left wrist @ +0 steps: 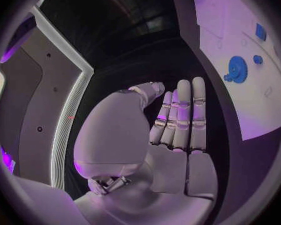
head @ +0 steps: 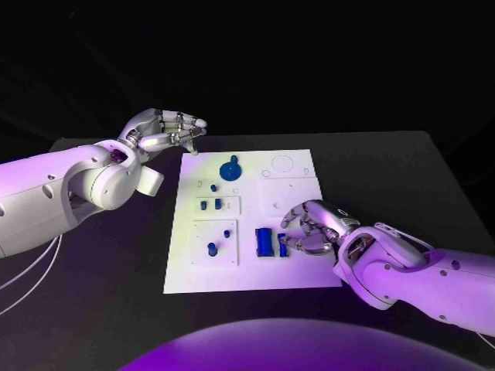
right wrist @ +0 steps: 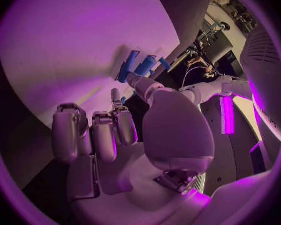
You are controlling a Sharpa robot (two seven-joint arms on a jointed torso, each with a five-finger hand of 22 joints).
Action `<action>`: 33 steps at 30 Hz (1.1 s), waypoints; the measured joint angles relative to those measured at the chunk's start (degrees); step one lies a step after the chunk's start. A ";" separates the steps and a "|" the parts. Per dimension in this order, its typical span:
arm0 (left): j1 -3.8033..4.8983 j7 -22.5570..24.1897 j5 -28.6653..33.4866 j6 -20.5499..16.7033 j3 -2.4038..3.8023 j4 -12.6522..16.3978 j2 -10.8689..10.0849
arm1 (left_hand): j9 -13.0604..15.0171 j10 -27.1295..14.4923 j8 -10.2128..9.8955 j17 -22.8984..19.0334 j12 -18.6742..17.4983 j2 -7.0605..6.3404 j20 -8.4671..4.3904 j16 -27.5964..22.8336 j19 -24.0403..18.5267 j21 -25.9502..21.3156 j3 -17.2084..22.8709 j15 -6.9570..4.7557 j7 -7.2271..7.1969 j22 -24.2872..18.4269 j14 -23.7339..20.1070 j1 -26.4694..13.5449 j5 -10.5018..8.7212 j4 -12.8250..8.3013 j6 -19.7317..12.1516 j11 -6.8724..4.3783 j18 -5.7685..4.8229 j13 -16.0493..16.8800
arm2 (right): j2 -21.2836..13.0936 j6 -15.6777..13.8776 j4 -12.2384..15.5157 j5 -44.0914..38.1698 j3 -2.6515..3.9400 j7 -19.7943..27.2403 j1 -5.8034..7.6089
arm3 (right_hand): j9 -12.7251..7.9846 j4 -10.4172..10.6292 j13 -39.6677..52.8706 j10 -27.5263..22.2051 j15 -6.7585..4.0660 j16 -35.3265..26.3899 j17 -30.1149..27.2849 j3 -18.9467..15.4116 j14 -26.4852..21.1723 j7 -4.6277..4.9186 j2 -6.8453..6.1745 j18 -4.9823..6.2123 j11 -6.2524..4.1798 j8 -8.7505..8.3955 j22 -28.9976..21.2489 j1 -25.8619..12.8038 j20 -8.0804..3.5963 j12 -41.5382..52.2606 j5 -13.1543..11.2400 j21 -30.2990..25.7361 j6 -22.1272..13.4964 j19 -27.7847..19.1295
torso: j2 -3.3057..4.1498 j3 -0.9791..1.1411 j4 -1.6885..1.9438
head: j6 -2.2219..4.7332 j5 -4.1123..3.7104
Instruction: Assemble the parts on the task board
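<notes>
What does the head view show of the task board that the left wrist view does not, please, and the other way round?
Head view alone: the whole white task board, the right hand held above its near right part, beside the two upright blue bars, and small blue parts in the left-hand recesses.

Both views: the left hand from behind, its fingers straight and together, holding nothing, off the board's edge.

Both: the blue gear on the board's far part, and the black table.
</notes>
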 measured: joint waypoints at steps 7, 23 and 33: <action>0.00 -0.03 -0.02 0.00 0.00 0.00 -0.01 | 0.00 0.00 0.00 0.00 0.00 0.00 0.00 0.00 0.00 0.00 0.00 0.00 0.00 0.00 0.00 0.00 0.00 0.00 0.00 0.00 0.00 0.00 | 0.09 0.81 -0.01 -1.48 0.04 -0.68 -0.01 | 1.01 0.24 0.00 0.00 -0.54 0.00 0.00 -0.69 0.11 -1.03 0.52 0.00 -0.62 2.65 -0.01 0.51 0.00 0.20 0.00 0.00 1.02 0.00 | 0.00 0.00 0.01 | 0.00 -0.01; 0.00 -0.07 -0.08 0.01 0.00 -0.02 -0.03 | 0.01 0.00 0.00 -0.01 0.00 0.00 0.00 0.00 0.00 0.00 0.00 0.00 0.00 -0.01 0.00 0.00 0.00 0.00 0.00 0.00 -0.01 0.00 | 0.00 0.90 -0.02 -3.27 0.00 -1.59 -0.08 | 1.57 0.40 -0.01 0.22 -0.95 0.00 0.00 -0.85 0.11 -1.39 0.74 0.00 -1.23 3.98 -0.02 0.74 -0.44 0.42 0.00 0.00 1.38 0.00 | -0.07 -0.01 0.02 | 0.00 -0.01; 0.00 -0.06 -0.10 0.01 0.00 -0.06 0.01 | 0.01 0.00 0.00 -0.01 0.00 0.00 0.00 0.00 0.00 0.00 0.00 0.00 0.00 -0.02 0.00 0.00 0.00 0.00 0.00 0.00 0.00 0.00 | -1.76 -1.31 1.44 -0.61 0.00 2.00 0.14 | 1.72 0.71 0.04 0.22 -0.94 0.00 0.00 -1.16 0.11 -1.39 0.74 0.00 -1.23 4.64 -0.03 0.74 -0.44 0.42 0.00 0.00 1.38 0.00 | -0.22 -0.04 0.01 | 0.00 -0.03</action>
